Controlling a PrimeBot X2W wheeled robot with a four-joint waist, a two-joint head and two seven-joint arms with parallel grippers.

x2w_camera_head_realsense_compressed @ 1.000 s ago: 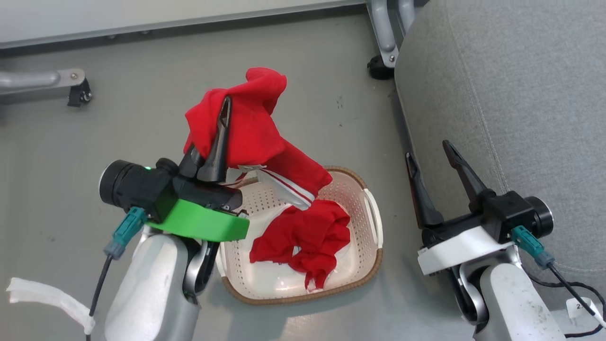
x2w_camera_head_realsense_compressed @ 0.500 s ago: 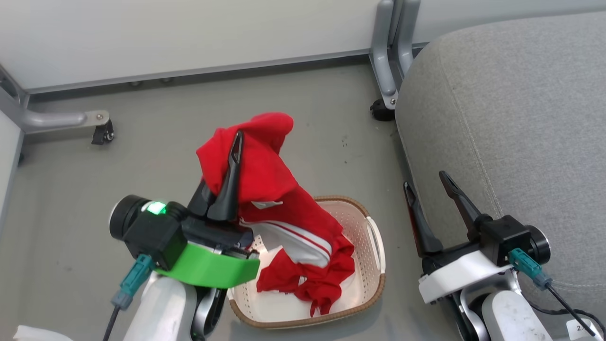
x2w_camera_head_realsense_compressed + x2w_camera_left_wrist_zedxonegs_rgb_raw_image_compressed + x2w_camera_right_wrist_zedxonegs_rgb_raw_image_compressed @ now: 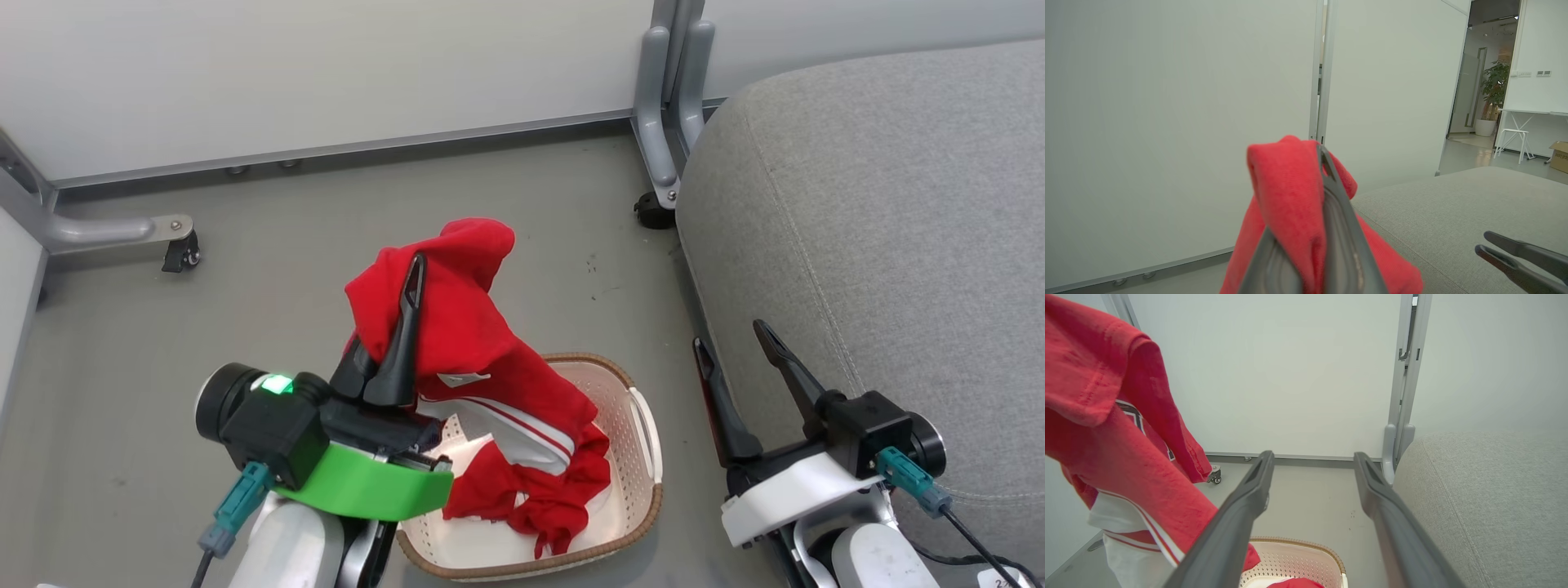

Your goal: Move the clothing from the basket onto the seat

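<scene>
The red clothing (image 3: pixel 465 335) hangs lifted above the cream basket (image 3: pixel 641 445), its lower end still trailing into the basket. My left gripper (image 3: pixel 412 273) is shut on the top fold of this clothing (image 3: pixel 1290 192). A white panel with red stripes shows on the clothing (image 3: pixel 1122 473) in the right wrist view. The grey seat (image 3: pixel 882 220) lies to the right. My right gripper (image 3: pixel 731 335) is open and holds nothing, hovering at the seat's left edge beside the basket (image 3: pixel 1294 559). In the left wrist view the right gripper (image 3: pixel 1482 241) reaches in over the seat (image 3: pixel 1453 212).
A white partition wall (image 3: pixel 326 73) runs along the back, with a grey post and caster (image 3: pixel 653 208) by the seat and another caster leg (image 3: pixel 175 245) at the left. Grey floor (image 3: pixel 286 237) surrounds the basket.
The head camera has tilted up, so more of the wall comes into view. My left gripper has raised the clothing higher out of the basket. The right gripper keeps its pose, open.
</scene>
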